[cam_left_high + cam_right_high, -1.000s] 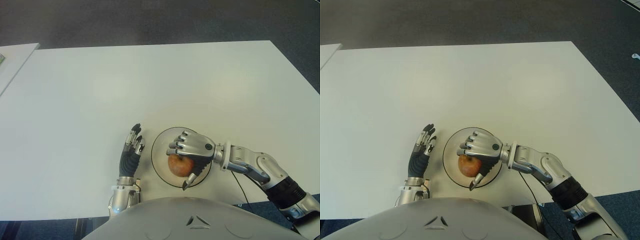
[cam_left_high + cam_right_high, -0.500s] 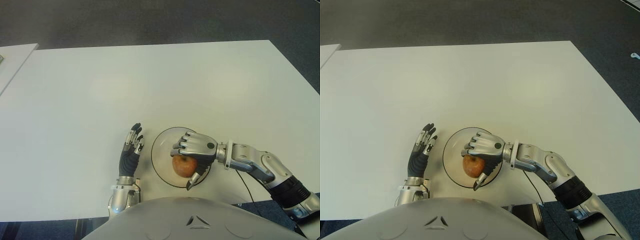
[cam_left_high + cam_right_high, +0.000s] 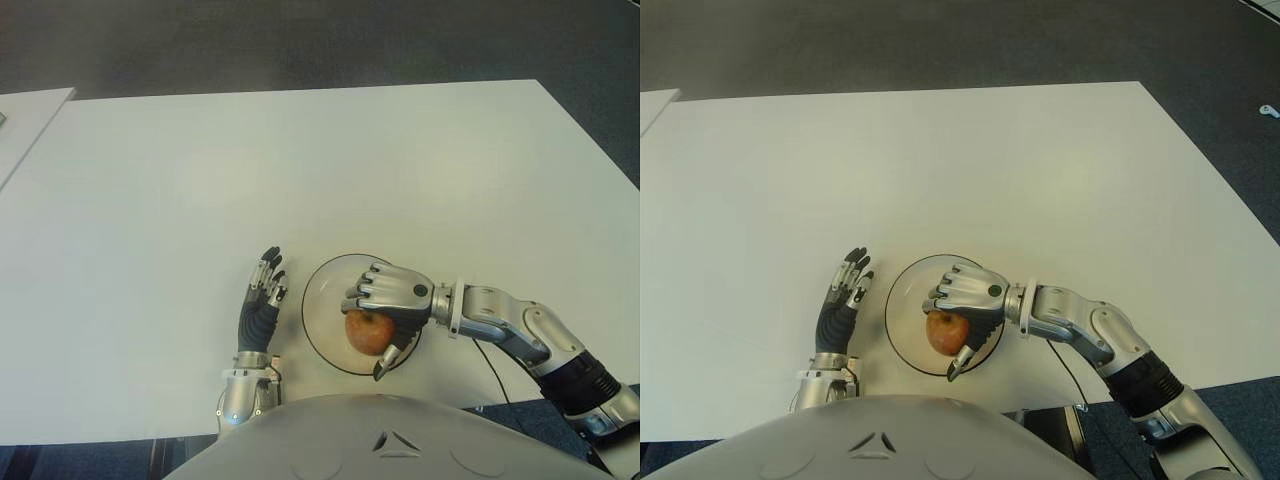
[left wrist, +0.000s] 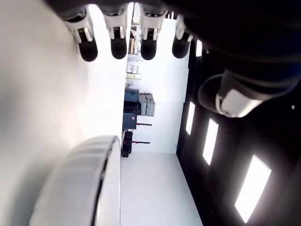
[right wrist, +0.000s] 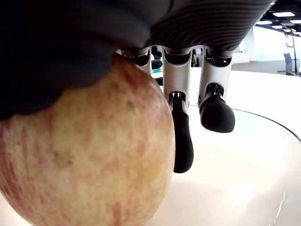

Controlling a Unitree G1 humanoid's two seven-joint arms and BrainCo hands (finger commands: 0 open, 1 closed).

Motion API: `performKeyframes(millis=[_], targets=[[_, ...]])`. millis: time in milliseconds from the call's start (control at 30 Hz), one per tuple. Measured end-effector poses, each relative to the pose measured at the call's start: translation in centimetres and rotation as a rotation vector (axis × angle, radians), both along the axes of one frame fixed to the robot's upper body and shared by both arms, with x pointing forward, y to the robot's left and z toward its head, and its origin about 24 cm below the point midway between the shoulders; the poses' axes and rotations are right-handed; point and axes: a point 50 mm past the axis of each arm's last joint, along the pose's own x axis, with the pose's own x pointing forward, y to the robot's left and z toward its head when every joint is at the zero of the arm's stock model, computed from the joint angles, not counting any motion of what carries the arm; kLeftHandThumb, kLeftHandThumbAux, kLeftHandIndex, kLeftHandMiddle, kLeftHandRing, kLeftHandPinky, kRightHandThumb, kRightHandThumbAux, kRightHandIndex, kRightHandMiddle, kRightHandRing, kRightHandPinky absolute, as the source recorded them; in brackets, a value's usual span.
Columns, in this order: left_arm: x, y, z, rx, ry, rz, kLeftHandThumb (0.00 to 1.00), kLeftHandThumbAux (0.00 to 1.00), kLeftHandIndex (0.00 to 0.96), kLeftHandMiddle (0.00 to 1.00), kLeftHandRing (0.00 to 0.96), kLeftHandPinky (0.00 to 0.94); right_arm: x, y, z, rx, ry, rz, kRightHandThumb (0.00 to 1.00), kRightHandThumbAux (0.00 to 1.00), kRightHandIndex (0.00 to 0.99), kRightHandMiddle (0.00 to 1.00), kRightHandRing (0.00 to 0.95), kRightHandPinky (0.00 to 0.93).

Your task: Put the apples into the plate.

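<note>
White table [image 3: 400, 160]; left hand [image 3: 262, 305] beside plate [image 3: 318, 305].

a wide white rectangular table [image 3: 300, 170] fills most of the view, with dark grey carpeted floor [image 3: 300, 40] beyond its far edge. a round shallow white plate with a dark rim [image 3: 322, 300] sits near the table's near edge. the silver and black right hand [image 3: 388, 312] is over the plate, palm down, fingers curled around a red and yellow apple [image 3: 366, 333] that shows inside the plate's rim; whether the apple touches the plate cannot be told. the right arm's silver forearm [image 3: 505, 325] extends off to the right. the dark left hand with silver finger segments [image 3: 262, 305] shows just left of the plate, fingers extended and holding nothing. a second white surface's corner [image 3: 25, 120] shows at far left. the robot's grey torso [image 3: 390, 440] occupies the bottom edge.
</note>
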Motion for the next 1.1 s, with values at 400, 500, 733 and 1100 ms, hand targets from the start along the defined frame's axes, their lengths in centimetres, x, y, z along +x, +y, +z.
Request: performKeyframes(millis=[400,500,733,1100], targets=[[0.10,-0.09,0.05,0.013,-0.003,0.006,0.000,0.453,0.000,0.000,0.000,0.000,0.16,0.19,0.06,0.034,-0.045,0.008,0.706,0.712,0.435,0.765,0.754,0.676],[0.13,-0.09,0.03,0.011,-0.004,0.007,0.000,0.454,0.000,0.000,0.000,0.000,0.27,0.17,0.10,0.079,-0.053,0.001,0.696,0.713,0.429,0.727,0.705,0.604],[0.12,-0.19,0.06,0.026,-0.015,-0.004,0.000,0.462,0.000,0.000,0.000,0.000,0.48,0.08,-0.26,0.108,-0.057,-0.004,0.319,0.532,0.287,0.272,0.206,0.150],[-0.14,-0.16,-0.05,0.008,0.009,-0.032,0.000,0.451,0.000,0.000,0.000,0.000,0.84,-0.09,-0.28,0.030,-0.041,0.007,0.024,0.310,0.009,0.007,0.003,0.002]])
